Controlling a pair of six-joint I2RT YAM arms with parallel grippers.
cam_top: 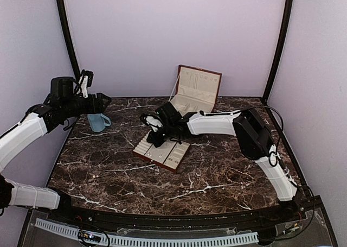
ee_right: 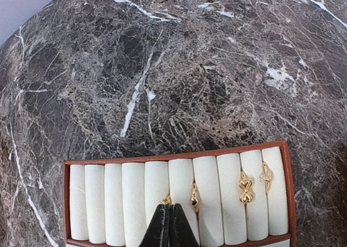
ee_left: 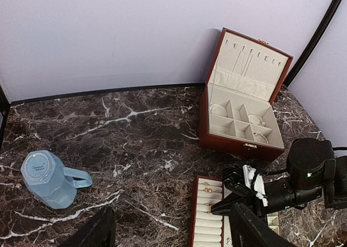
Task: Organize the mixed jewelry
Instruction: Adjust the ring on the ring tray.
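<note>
A dark brown marble-patterned counter [cam_top: 217, 176], veined with white, fills the floor of a small booth. Plain pale lilac walls [cam_top: 173, 30] close it in at the back and both sides, and a thin black pole [cam_top: 65, 35] curves up along each rear corner. The light is soft and even, with only faint shadows on the stone.

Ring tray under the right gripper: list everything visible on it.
The ring tray is a red-brown frame holding a row of cream padded rolls. It lies flat on the marble table, on the arms' side of the open box. Three gold rings sit in slots toward one end. A fourth glints at the tips of the right gripper, which is shut; whether it pinches that ring is unclear.
</note>
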